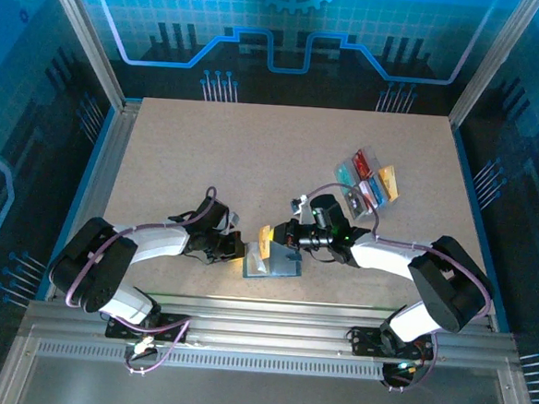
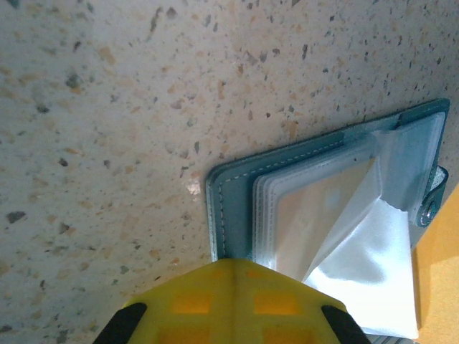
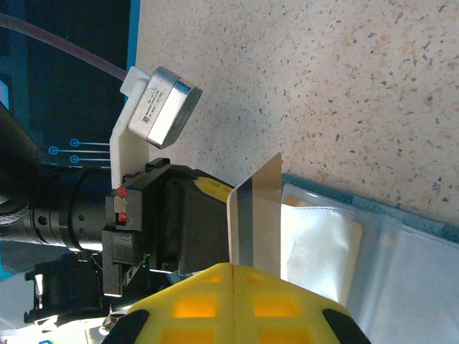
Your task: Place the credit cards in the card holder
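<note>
The slate-blue card holder (image 1: 279, 264) lies open near the front of the table, its clear sleeves (image 2: 337, 215) fanned upward. My left gripper (image 1: 238, 249) is at its left edge, and its yellow fingertips (image 2: 233, 264) are shut on the holder's stitched cover (image 2: 229, 208). My right gripper (image 1: 284, 235) is shut on a yellow card (image 1: 265, 236). That card (image 3: 254, 215) stands on edge over the sleeves (image 3: 323, 244), its pale back and dark stripe facing the camera. The right gripper (image 3: 235, 266) pinches its upper end. More cards (image 1: 363, 162) in red, teal and yellow lie at the back right.
The spare cards rest in a clear compartment tray (image 1: 370, 192) just beyond my right arm. The left gripper's black body and wrist camera (image 3: 154, 107) sit close behind the held card. Bare speckled tabletop (image 1: 254, 155) stretches behind and left of both arms.
</note>
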Controlling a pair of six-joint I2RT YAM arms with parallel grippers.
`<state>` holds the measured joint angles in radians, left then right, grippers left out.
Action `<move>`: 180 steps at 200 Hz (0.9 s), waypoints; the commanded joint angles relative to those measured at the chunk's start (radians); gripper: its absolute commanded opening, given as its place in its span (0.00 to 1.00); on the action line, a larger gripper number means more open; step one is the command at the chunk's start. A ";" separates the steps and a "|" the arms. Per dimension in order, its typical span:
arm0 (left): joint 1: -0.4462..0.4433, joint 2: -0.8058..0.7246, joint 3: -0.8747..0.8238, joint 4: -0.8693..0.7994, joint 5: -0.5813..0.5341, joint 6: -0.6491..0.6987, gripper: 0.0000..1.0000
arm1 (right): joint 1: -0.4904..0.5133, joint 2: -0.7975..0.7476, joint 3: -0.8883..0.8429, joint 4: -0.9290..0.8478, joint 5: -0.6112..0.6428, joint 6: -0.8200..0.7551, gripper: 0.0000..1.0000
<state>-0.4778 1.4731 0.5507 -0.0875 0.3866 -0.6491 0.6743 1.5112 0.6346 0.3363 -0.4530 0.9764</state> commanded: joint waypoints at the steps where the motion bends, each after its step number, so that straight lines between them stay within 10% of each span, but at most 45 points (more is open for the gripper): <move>1: -0.005 0.018 -0.028 0.005 0.009 -0.006 0.00 | 0.019 0.002 0.023 -0.001 -0.001 -0.013 0.00; 180: -0.008 0.016 -0.038 0.007 0.008 -0.008 0.00 | 0.014 0.113 0.026 -0.285 -0.009 -0.184 0.00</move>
<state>-0.4778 1.4731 0.5404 -0.0643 0.3912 -0.6525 0.6800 1.5890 0.6369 0.0891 -0.4313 0.8211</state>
